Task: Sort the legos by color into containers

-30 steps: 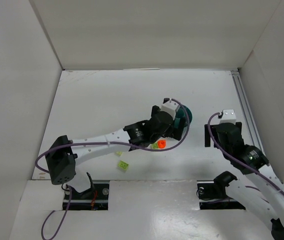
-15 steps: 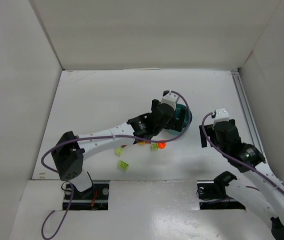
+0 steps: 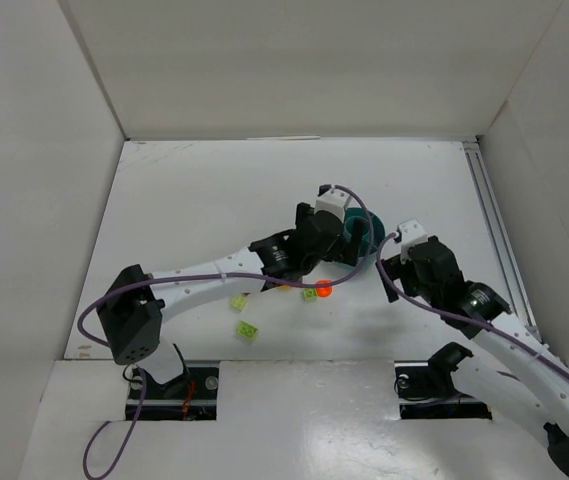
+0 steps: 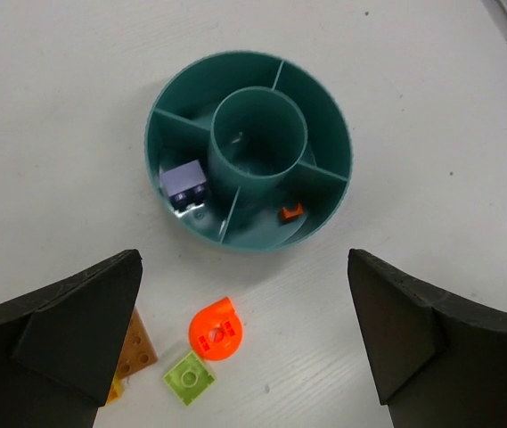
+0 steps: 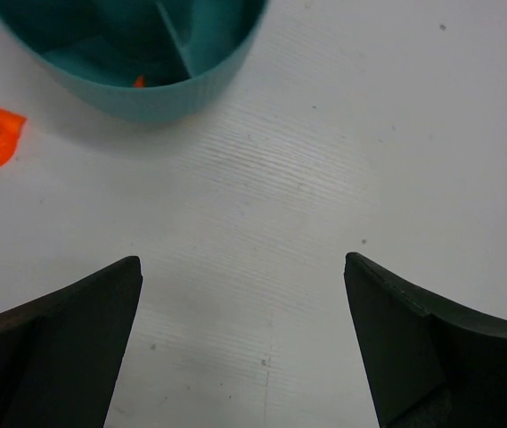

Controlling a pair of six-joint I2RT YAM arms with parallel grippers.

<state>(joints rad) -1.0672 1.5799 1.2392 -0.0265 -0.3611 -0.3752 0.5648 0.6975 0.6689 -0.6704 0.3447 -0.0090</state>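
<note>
The teal bowl (image 4: pixel 153 134) stands on the white table. It holds a purple brick (image 4: pixel 186 183) in its left compartment and a small orange piece (image 4: pixel 290 212) in its near compartment. The central cup looks empty. My left gripper (image 4: pixel 244 263) is open and empty, above the table just short of the bowl. Below it lie an orange round lego (image 4: pixel 216 328), a lime green lego (image 4: pixel 189 378), a brown lego (image 4: pixel 137 343) and a yellow lego (image 4: pixel 113 390). My right gripper (image 5: pixel 240 263) is open and empty over bare table right of the bowl (image 5: pixel 146 94).
Two more lime green legos (image 3: pixel 238 301) (image 3: pixel 248 330) lie toward the near left, by the left arm. White walls enclose the table on three sides. A metal rail (image 3: pixel 494 220) runs along the right edge.
My right gripper has moved left, close to the bowl. My left gripper has drawn back a little to the left from over the bowl. The legos have not moved.
</note>
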